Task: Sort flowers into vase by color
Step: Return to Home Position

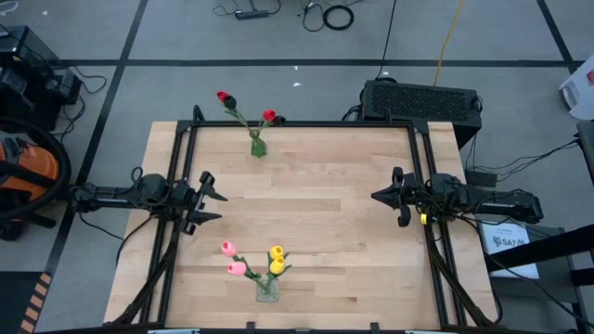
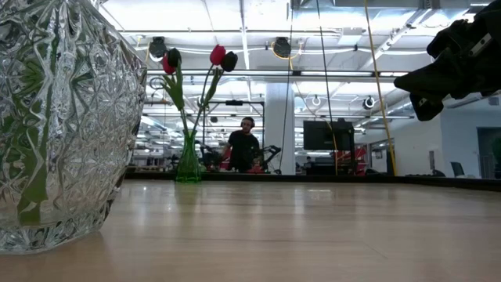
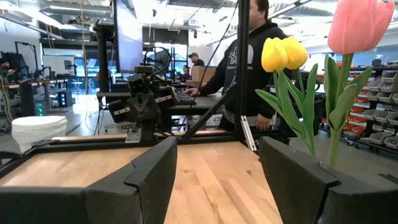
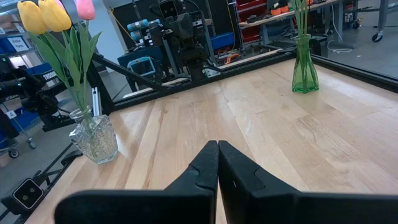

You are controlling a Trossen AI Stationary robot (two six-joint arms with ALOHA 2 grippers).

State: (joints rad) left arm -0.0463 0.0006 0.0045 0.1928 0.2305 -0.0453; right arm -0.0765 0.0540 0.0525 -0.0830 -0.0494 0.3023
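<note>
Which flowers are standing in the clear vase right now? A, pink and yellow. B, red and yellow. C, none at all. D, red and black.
A: seen from above, the clear vase at the table's near edge holds pink tulips and yellow tulips.

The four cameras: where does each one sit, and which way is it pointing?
High view: overhead, straight down on the table, both arms, left gripper open, right gripper shut.
Low view: table height beside the clear vase, facing the green vase; right arm at its edge.
Left wrist view: past its own fingers towards the right arm.
Right wrist view: past its own fingers towards the left arm.
Shared: both wrist views show the yellow flowers.
</note>
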